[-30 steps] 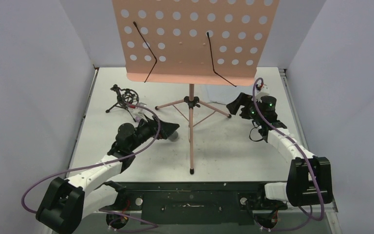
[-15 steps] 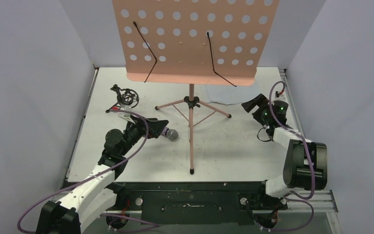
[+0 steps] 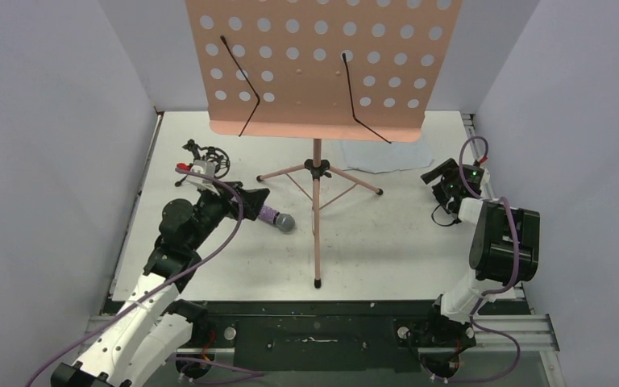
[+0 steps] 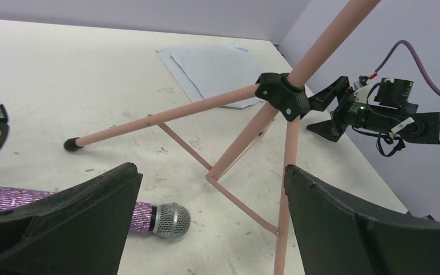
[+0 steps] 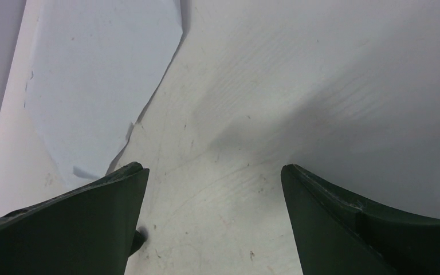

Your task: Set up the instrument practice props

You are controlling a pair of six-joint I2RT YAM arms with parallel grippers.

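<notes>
Wondering what the left fingers point(image 4: 123, 180) are doing, are they gripping the purple glitter microphone point(image 4: 160, 219)?

— Nope, they're hanging spread wide and gripping nothing. The mic is lying flat on the bench point(image 3: 387, 242) well below them, with its grey head pointing toward the pink music stand point(image 3: 315, 201).

And the right fingers point(image 5: 134, 175)?

— Also gaping apart, hovering over bare bench by the right edge, holding nothing. The stand is standing upright mid-bench on its tripod. Behind it the two white pages point(image 4: 212, 63) are lying flat and overlapping, and the little black mic holder point(image 3: 208, 161) is sitting at the far left, apart from the mic.
</notes>
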